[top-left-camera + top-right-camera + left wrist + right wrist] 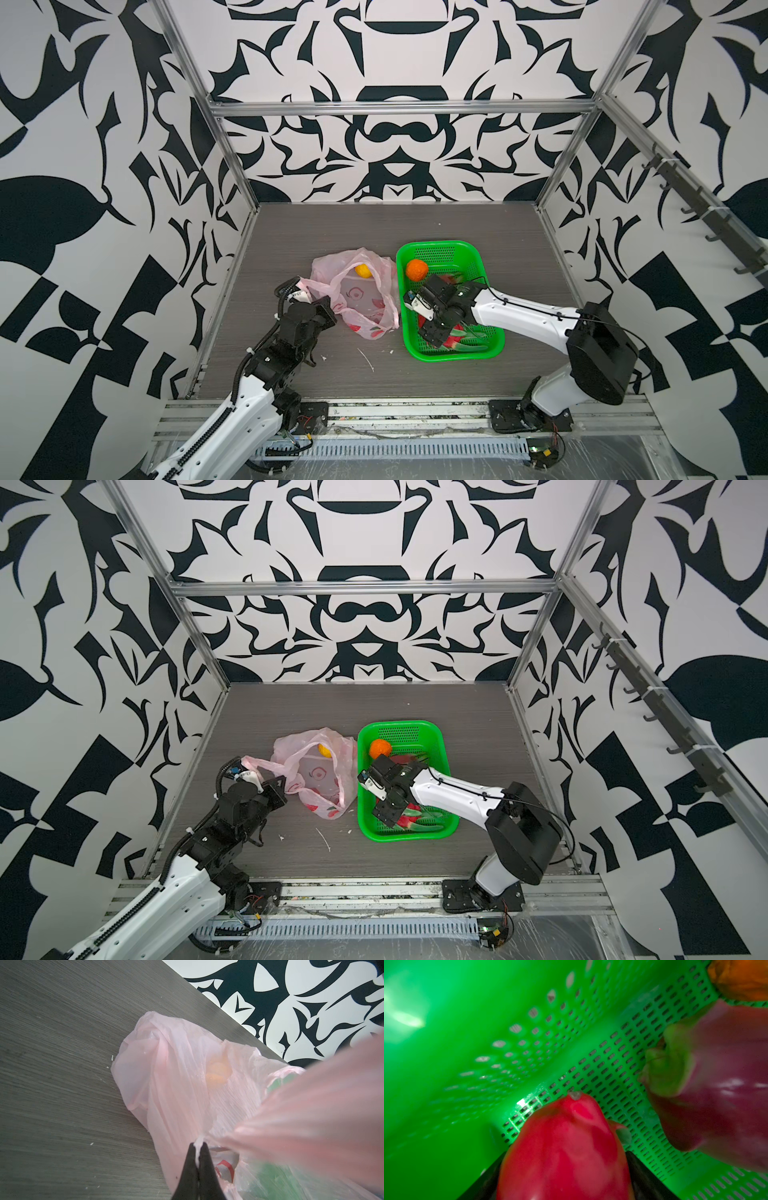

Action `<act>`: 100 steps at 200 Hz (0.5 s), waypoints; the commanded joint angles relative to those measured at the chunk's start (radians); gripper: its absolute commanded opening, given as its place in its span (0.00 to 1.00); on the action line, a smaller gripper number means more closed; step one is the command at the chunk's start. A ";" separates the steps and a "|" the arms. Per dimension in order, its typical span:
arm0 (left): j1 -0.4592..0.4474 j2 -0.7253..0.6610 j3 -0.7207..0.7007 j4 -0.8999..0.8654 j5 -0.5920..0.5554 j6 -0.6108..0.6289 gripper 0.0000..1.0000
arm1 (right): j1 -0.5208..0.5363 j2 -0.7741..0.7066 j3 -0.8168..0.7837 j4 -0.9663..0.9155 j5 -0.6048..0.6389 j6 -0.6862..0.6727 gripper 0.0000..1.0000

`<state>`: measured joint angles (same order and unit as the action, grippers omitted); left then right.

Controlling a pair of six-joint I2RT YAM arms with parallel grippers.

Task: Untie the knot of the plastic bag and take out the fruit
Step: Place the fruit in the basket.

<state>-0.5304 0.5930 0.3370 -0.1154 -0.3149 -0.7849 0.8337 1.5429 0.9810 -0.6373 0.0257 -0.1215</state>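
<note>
The pink plastic bag (357, 293) (318, 771) lies slack on the table with its mouth gaping; the knot is not in view. My left gripper (197, 1146) is shut on a thin strip of the bag's edge. One yellow-orange ball (363, 270) (217, 1073) is still inside the bag. My right gripper (562, 1167) is down in the green basket (440, 249), shut on a magenta dragon fruit (564, 1147) that fills the gap between its fingers. A second dragon fruit (726, 1084) and an orange ball (417, 269) (741, 978) lie in the basket.
The basket stands just to the right of the bag, almost touching it. White scraps (366, 358) lie on the grey table (291, 232) in front of the bag. Patterned walls and an aluminium frame close in the back and both sides.
</note>
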 commanded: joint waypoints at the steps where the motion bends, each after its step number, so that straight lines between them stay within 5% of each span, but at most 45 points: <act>1: -0.002 -0.004 0.027 0.017 -0.006 0.004 0.00 | 0.001 -0.049 -0.002 0.010 0.045 0.034 0.80; 60: -0.002 -0.021 0.033 -0.004 -0.007 0.004 0.00 | -0.001 -0.024 0.001 0.029 0.035 0.064 0.82; 74: -0.002 -0.025 0.031 -0.007 -0.009 0.004 0.00 | -0.002 -0.034 -0.008 0.040 0.053 0.076 0.98; 100: -0.001 -0.027 0.032 -0.009 -0.009 0.003 0.00 | -0.005 -0.051 -0.013 0.052 0.068 0.099 0.99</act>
<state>-0.5304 0.5758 0.3386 -0.1165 -0.3149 -0.7849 0.8326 1.5360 0.9710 -0.6090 0.0570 -0.0582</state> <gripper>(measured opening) 0.045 0.989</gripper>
